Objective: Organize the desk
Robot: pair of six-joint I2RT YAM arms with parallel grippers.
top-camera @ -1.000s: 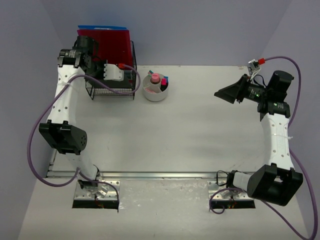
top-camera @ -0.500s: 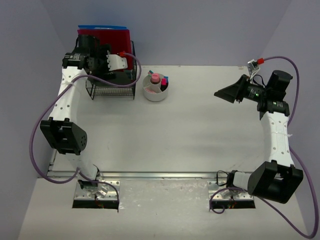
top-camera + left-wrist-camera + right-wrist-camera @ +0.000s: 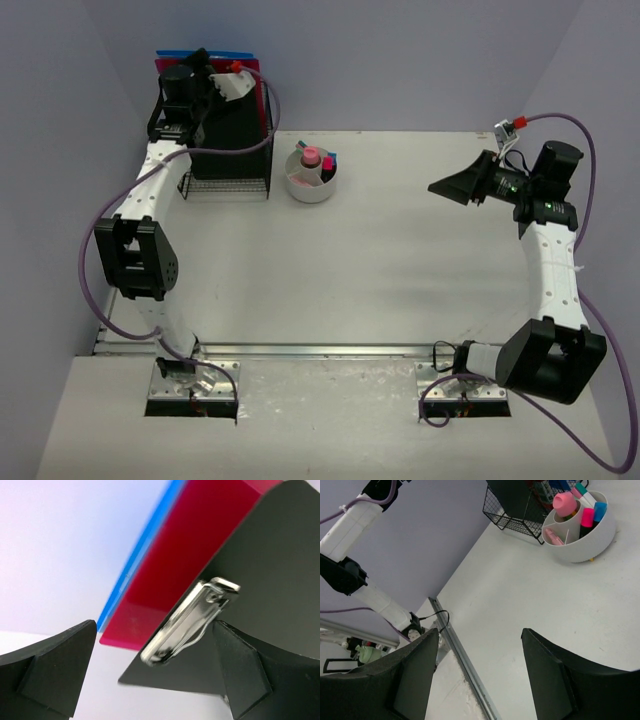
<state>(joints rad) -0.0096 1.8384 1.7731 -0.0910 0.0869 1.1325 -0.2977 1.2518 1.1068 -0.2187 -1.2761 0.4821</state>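
One wire basket [image 3: 225, 185], one black clipboard [image 3: 232, 125], two folders [image 3: 200, 550], one white marker cup [image 3: 312, 191]

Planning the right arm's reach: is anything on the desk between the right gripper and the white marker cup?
Nothing visible. Only bare desk lies between the right gripper and the marker cup; the wire basket stands beyond it.

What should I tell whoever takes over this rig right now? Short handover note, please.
Left gripper: open, raised at the top of the black clipboard, gripping nothing.
Right gripper: open, empty, above the desk on its right side.
Things: clipboard, red folder and blue folder stand in the wire basket at the far left; marker caddy beside it.
Done: these look filed.
Left: likely draw the left arm back, check.
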